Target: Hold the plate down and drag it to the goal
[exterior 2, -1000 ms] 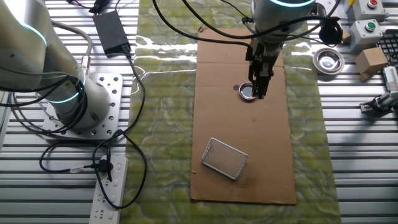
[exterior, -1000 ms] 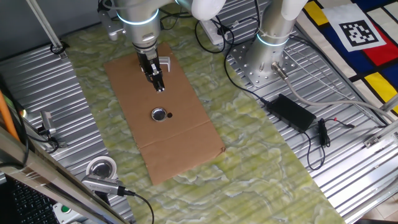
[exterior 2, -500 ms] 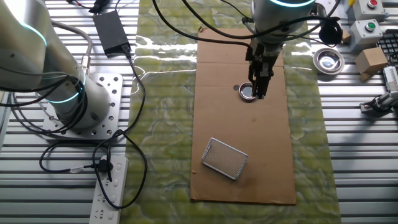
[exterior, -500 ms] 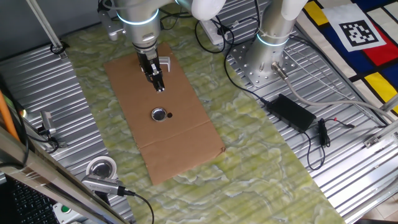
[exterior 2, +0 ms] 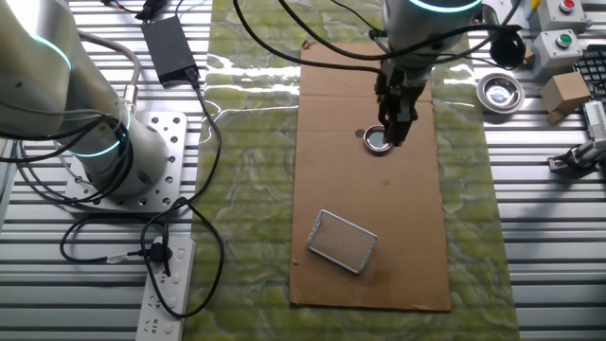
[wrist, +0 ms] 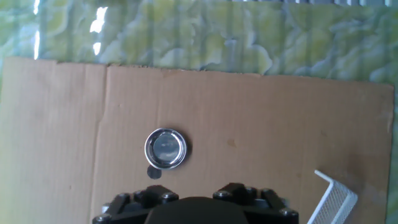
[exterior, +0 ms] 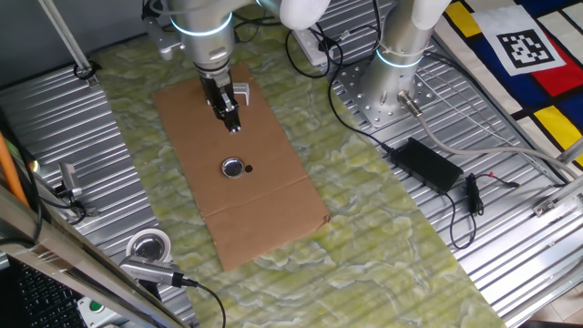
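1. Here, the ribbed metal surface (exterior: 64, 118) carries a green mottled mat (exterior: 383, 228) and on it a flat brown cardboard sheet (exterior: 264, 205).
2. The arm's black gripper (exterior: 232, 126) hangs over the sheet, apart from the plate; whether its jaws are together I cannot tell.
3. The small round shiny silver metal plate (exterior: 235, 167) lies mid-sheet: probably light, stiff and slippery, best pressed at its dark centre.

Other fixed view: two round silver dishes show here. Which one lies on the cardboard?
The plate, seen next to the gripper in this view. The other dish sits off the cardboard, on the ribbed metal table to the right.
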You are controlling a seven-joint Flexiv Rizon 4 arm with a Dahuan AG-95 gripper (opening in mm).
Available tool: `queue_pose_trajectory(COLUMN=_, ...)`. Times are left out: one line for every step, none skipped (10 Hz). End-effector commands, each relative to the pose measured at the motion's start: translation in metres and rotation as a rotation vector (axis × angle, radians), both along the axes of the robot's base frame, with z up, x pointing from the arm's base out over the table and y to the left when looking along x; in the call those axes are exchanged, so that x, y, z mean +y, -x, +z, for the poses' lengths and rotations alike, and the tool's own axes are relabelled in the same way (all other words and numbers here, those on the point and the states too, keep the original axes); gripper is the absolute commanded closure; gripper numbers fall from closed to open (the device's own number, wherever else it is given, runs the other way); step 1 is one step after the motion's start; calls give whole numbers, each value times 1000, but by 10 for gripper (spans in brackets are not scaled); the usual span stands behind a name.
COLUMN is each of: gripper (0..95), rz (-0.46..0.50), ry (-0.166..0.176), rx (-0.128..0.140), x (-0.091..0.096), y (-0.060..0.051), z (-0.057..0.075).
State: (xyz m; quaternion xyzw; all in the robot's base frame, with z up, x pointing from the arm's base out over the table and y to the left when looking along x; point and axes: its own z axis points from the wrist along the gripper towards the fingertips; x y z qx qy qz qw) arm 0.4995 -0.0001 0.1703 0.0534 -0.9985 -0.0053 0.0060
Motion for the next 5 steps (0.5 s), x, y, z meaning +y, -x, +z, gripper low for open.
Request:
queue_pose_trajectory(gripper=950, rz=88, ry=-8, rx=16, x=0, y=-1, z=0)
queue_pose_trajectory(gripper=950, rz=107, ry=-16, rx=44, x=0, y=-1, z=-1)
queue_pose_trajectory(gripper=950, rz=118, ry=-18, rx=52, x=0, y=-1, z=-1)
queue_pose_trajectory(gripper=950, rz=149, ry=-20, rx=53, x=0, y=-2, z=-6)
queue_pose_trajectory(gripper=950, rz=155, ry=-15, rx=55, x=1, y=-5, z=-15)
